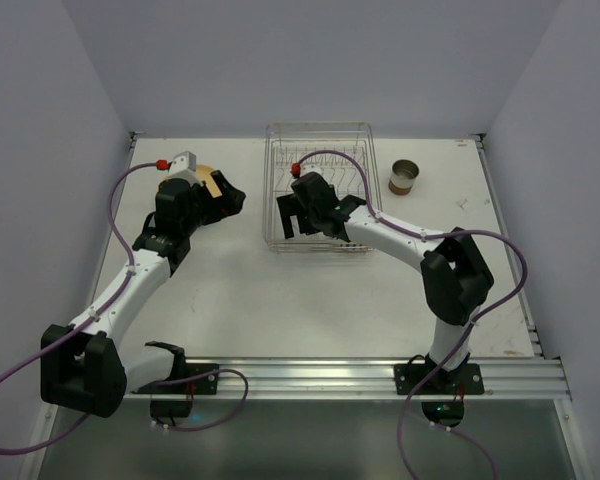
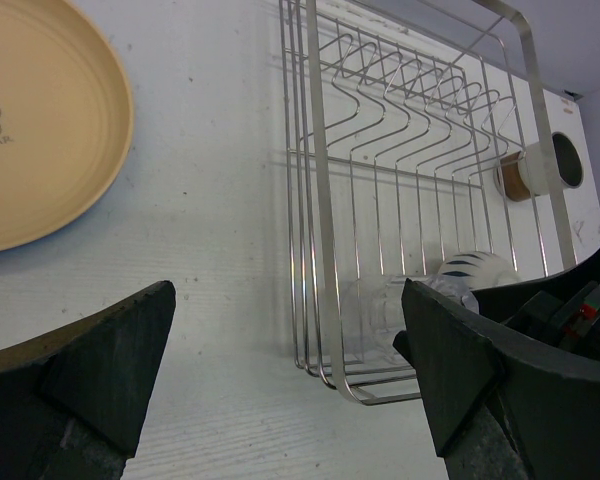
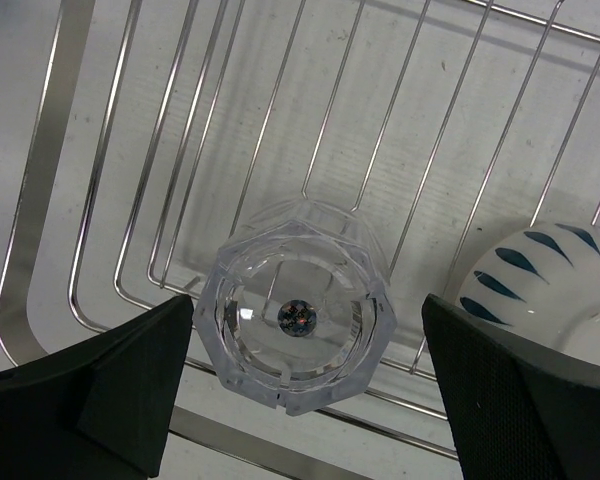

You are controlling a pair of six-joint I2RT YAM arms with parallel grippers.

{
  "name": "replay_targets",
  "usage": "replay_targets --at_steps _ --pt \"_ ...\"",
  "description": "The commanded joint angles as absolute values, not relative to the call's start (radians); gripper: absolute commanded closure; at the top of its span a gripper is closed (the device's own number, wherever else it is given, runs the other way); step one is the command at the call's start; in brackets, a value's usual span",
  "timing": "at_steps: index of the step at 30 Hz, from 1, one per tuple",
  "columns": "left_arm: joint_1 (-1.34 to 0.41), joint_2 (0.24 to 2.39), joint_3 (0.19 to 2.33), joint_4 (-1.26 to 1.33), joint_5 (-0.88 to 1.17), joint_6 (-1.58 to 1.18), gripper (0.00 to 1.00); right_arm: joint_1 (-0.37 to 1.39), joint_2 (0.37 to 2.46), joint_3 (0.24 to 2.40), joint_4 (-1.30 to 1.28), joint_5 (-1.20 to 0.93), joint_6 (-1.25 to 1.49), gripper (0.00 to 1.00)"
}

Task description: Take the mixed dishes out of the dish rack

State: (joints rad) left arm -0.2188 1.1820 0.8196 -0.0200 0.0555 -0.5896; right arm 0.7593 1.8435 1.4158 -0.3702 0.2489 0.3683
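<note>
The silver wire dish rack (image 1: 320, 126) stands at the back centre of the table. In its near left corner is a small clear glass (image 3: 295, 310), with a white bowl (image 3: 540, 285) with blue marks beside it. My right gripper (image 3: 305, 315) hangs open over the glass, one finger on each side and neither touching it. My left gripper (image 1: 232, 200) is open and empty over bare table left of the rack (image 2: 315, 200). A yellow-orange plate (image 2: 40, 130) lies flat on the table, largely hidden under the left arm in the top view. A brown cup (image 1: 404, 178) stands right of the rack.
White walls close in the table at the back and on both sides. The upright plate prongs (image 2: 410, 90) fill the far half of the rack and hold nothing. The right arm (image 1: 400, 232) reaches across the rack's near right corner.
</note>
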Motion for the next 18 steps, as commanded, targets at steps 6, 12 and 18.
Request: replay_targets --at_steps 6,12,18 --pt "-0.227 1.172 0.841 0.006 0.045 -0.569 0.00 0.765 1.850 1.456 -0.387 0.268 0.387 0.09" --pt "-0.227 1.172 0.839 0.006 0.044 -0.569 0.00 0.764 1.861 1.465 -0.399 0.259 0.379 0.40" --pt "-0.227 1.172 0.839 0.006 0.045 -0.571 0.00 0.765 1.864 1.471 -0.405 0.255 0.377 0.58"
